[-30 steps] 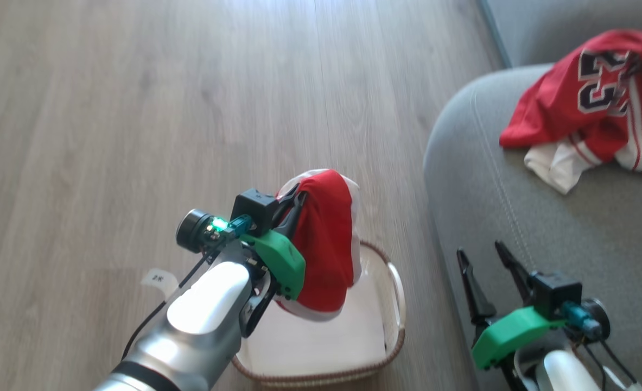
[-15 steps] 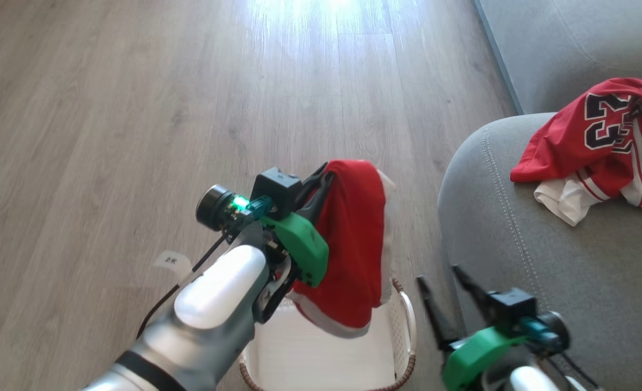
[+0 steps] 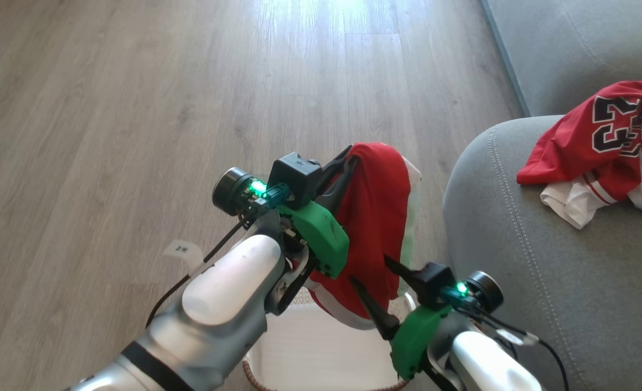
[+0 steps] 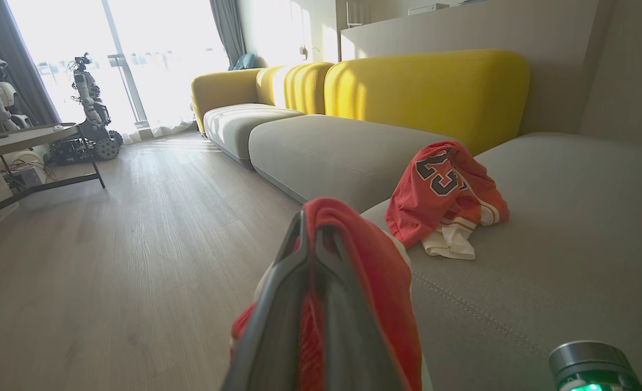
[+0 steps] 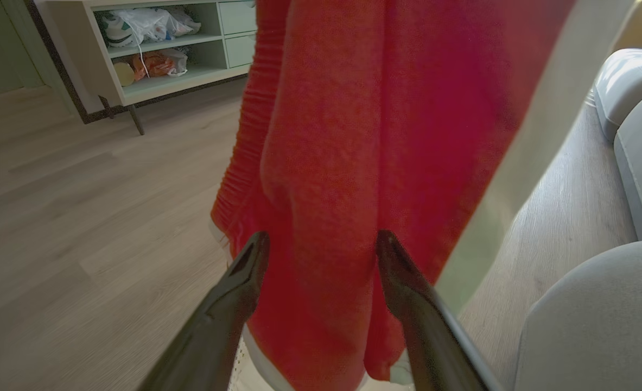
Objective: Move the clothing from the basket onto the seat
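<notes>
My left gripper [image 3: 348, 156] is shut on a red garment of the clothing [image 3: 377, 217] and holds it hanging above the white basket [image 3: 321, 353]. In the left wrist view the shut fingers [image 4: 299, 255] pinch the red cloth [image 4: 377, 271]. My right gripper [image 3: 369, 270] is open, its tips at the hanging cloth's lower part. The right wrist view shows that gripper [image 5: 321, 244] spread wide right in front of the red fabric [image 5: 353, 136]; I cannot tell if it touches. A second red jersey [image 3: 597, 136] with a number print lies crumpled on the grey seat [image 3: 516, 244].
Wood floor [image 3: 136, 108] lies to the left, and a small paper tag [image 3: 182, 251] hangs on my left arm's cable. Yellow sofa backs [image 4: 429, 87] stand behind the grey cushions. A low table [image 4: 22, 136] stands far left by the window, and a shelf unit [image 5: 163, 49] across the room.
The left gripper has lifted the red garment higher above the basket. The right gripper has swung left from over the seat to the hanging cloth. The head camera has shifted too.
</notes>
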`<state>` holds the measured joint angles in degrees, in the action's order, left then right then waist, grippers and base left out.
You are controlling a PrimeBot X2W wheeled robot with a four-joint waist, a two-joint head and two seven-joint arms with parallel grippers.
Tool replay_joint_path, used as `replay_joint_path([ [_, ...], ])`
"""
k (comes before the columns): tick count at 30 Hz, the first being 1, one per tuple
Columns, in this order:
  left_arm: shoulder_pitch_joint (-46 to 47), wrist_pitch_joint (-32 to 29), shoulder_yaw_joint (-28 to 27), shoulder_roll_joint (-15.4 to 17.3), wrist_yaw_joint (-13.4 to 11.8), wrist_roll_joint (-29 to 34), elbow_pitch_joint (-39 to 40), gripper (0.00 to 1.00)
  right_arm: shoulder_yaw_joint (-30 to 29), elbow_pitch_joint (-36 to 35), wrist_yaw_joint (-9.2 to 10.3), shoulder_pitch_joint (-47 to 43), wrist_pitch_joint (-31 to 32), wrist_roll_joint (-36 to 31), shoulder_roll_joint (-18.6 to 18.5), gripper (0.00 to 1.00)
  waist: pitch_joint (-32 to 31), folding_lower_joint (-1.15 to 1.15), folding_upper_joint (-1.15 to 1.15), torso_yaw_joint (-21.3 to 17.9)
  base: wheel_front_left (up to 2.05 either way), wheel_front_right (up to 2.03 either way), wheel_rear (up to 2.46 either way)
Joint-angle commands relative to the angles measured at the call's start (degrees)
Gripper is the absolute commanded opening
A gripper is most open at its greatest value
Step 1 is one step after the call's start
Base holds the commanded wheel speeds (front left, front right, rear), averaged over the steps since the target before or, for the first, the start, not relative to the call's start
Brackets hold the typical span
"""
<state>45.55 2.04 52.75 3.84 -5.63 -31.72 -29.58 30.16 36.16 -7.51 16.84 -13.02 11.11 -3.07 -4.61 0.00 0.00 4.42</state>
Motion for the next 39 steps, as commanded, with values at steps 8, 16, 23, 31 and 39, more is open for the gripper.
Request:
replay_joint_path([
  [8,4.26,-0.45,-1.19,0.92,-0.36,-0.33,4.4,0.0,7.34,5.3,0.02,9.3,-1.34,5.98,0.19,0.35,0.19,0.0,0.0,1.21,0.0,0.0,0.0],
  [16,2.65,-0.44,-1.53,2.28,-1.02,-1.23,3.24,0.0,9.1,7.27,0.02,11.87,-1.91,8.67,0.19,0.0,0.47,0.0,0.0,0.84,0.0,0.0,0.0],
  [23,0.49,1.46,-2.19,3.16,-1.18,-2.37,0.61,0.47,4.28,3.87,0.02,11.6,-1.96,6.37,0.19,0.0,0.86,0.0,0.0,-1.27,0.0,0.0,0.0],
  [31,-1.58,4.17,-2.58,3.28,-0.76,-3.46,-1.68,1.0,-1.92,0.18,0.02,9.85,-1.97,2.66,-0.73,0.0,0.98,0.0,0.0,-3.5,0.0,0.0,0.0],
  [39,-3.88,5.48,-1.56,3.38,0.35,-4.08,-3.51,1.0,-9.17,-4.29,0.02,7.07,-1.97,-0.66,-2.8,0.0,0.94,0.0,0.0,-6.94,0.0,0.0,0.0],
])
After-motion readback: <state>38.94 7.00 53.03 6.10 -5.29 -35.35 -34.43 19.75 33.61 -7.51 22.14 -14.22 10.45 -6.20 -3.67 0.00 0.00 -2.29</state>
